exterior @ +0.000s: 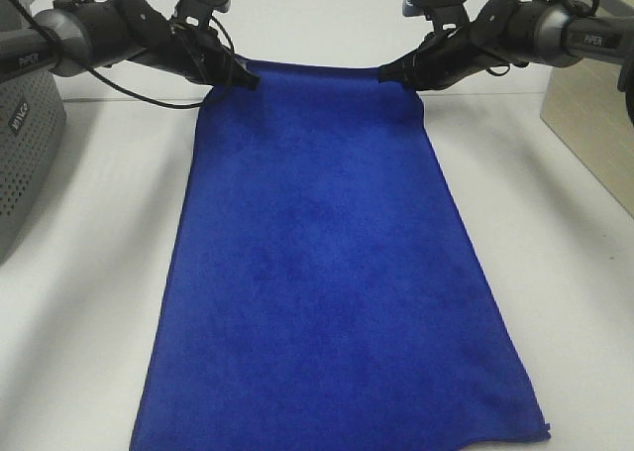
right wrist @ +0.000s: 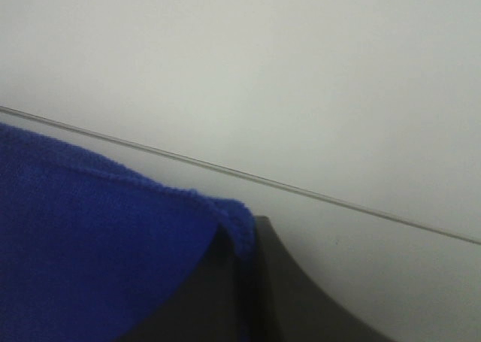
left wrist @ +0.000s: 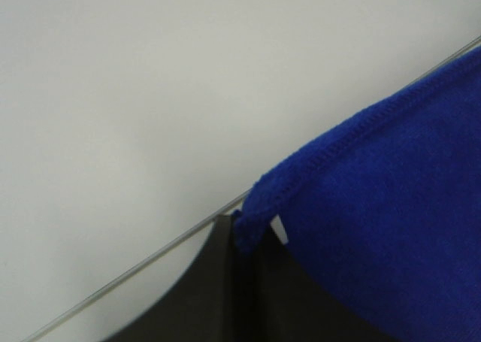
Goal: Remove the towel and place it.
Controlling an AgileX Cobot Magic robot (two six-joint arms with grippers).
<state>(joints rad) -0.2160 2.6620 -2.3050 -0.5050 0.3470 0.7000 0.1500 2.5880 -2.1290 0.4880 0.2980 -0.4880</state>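
White table under the towel, both tools pinching corners.

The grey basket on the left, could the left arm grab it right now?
Probably not yet. The left gripper is shut on a far corner of the towel, so it is busy. The grey basket sits beside that arm with nothing between them, so once the towel is released it looks reachable.

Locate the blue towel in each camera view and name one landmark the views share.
Exterior high: the towel fills the centre, spread down the white table, its far corners pinched by the left gripper and right gripper.
Left wrist: lower right, corner clamped in the jaws.
Right wrist: lower left, corner clamped.
Shared landmark: the towel's stitched far edge.
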